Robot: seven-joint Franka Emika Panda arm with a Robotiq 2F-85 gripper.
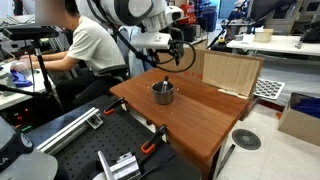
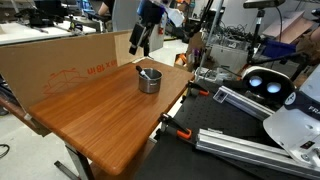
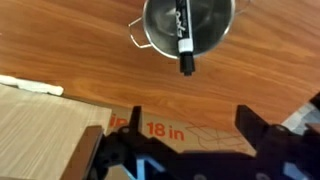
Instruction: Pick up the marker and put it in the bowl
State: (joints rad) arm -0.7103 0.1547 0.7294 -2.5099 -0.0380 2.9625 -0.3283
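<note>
The metallic grey bowl point(image 3: 152, 32) stands on the wooden table point(image 3: 80, 50), and shows in both exterior views point(image 1: 162, 94) point(image 2: 148, 81). The marker point(image 3: 183, 38), dark with a pale label, lies in the bowl and leans on its rim, with one end poking out over the far edge. My gripper point(image 3: 189, 110) point(image 1: 178, 56) point(image 2: 137, 45) is open and empty, raised above the table and back from the bowl, over the cardboard. In both exterior views it hangs above and behind the bowl.
A cardboard box point(image 3: 150, 128) printed "18 in" stands along the table's back edge point(image 1: 228, 72) point(image 2: 60, 60). A person point(image 1: 85, 45) sits at a desk beyond the table. Orange clamps point(image 2: 178, 128) grip the table edge. A metal rail point(image 2: 245, 100) lies nearby.
</note>
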